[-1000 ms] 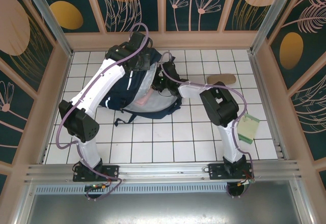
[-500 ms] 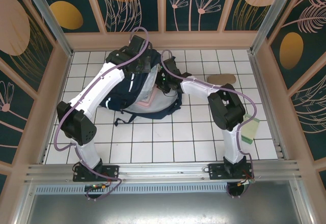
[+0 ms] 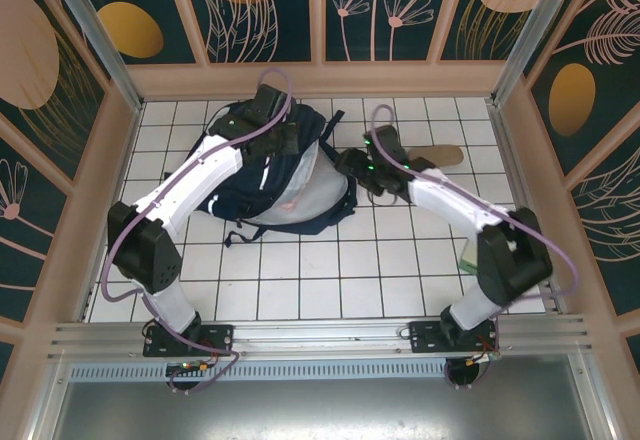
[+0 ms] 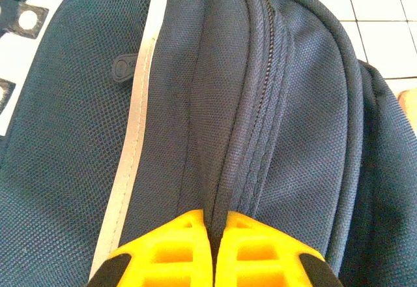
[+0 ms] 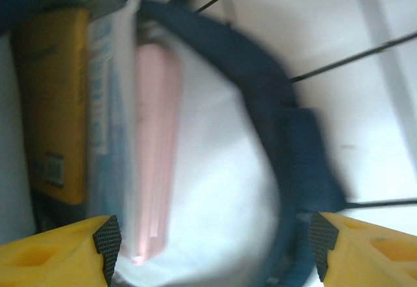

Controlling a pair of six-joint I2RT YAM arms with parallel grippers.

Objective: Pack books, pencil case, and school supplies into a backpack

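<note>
Clearly, the left claw [image 4: 214, 220] is clamped shut on a raised fold of the large navy-blue fabric backpack [image 4: 293, 104], with a white reflective stripe [image 4: 133, 137] to its left and the zip just to its right. The right claw [image 5: 215, 244] stands wide apart, holding nothing, facing the bag's open mouth. Ahead of it, against the white lining, sit a flat pink case [image 5: 156, 150], a pale blue-and-white book [image 5: 107, 104] and, furthest left, a bright yellow book [image 5: 55, 98]. A tan oblong pouch [image 3: 435, 153] lies on the white tiled worktop [image 3: 380, 260] near the right wrist.
</note>
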